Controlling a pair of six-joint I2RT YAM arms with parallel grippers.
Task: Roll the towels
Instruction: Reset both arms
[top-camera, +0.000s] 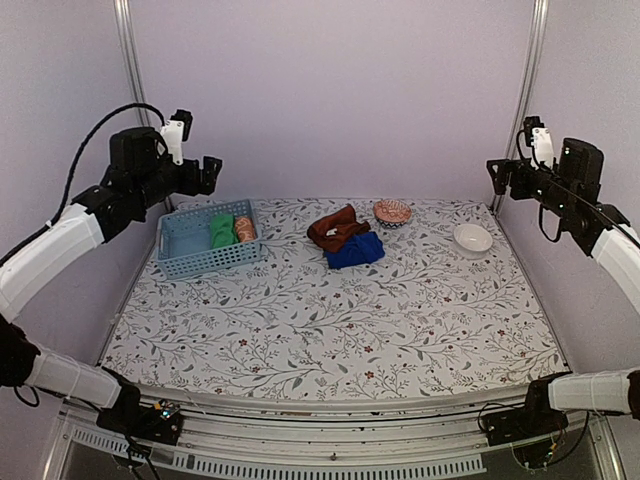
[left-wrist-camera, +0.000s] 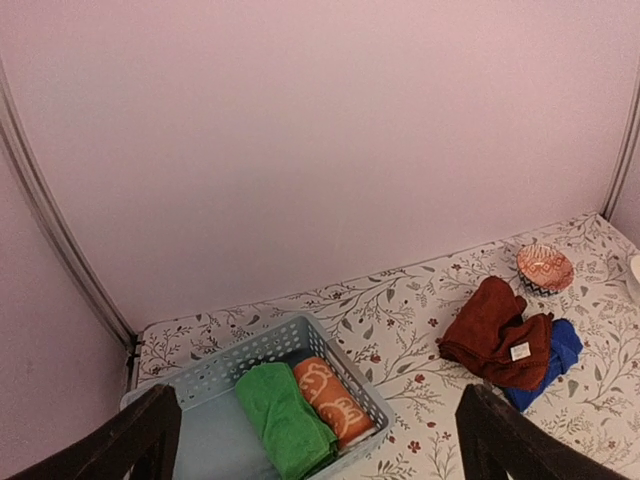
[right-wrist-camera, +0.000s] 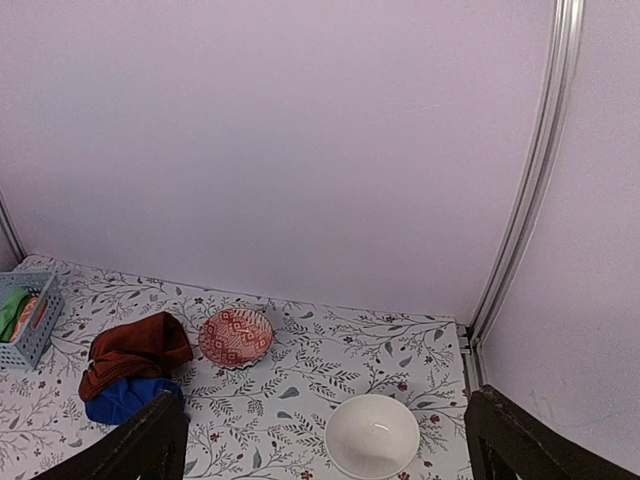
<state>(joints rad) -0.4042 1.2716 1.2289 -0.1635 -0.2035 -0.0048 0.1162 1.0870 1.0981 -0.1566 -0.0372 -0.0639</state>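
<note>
A rolled green towel (top-camera: 221, 230) and a rolled orange patterned towel (top-camera: 244, 229) lie side by side in the light blue basket (top-camera: 190, 245). From the left wrist view the green towel (left-wrist-camera: 285, 418) and orange towel (left-wrist-camera: 334, 400) fill the basket's right end. A crumpled rust-brown towel (top-camera: 337, 228) lies on a deep blue towel (top-camera: 356, 250) at the table's back middle. My left gripper (top-camera: 208, 175) hovers open high above the basket, holding nothing. My right gripper (top-camera: 497, 172) hangs open high at the back right, also holding nothing.
A red patterned bowl (top-camera: 392, 212) sits just right of the towel pile, and a white bowl (top-camera: 472, 237) stands farther right. The floral tablecloth (top-camera: 330, 320) covers the table. Walls and metal posts (top-camera: 127, 60) close the back and sides.
</note>
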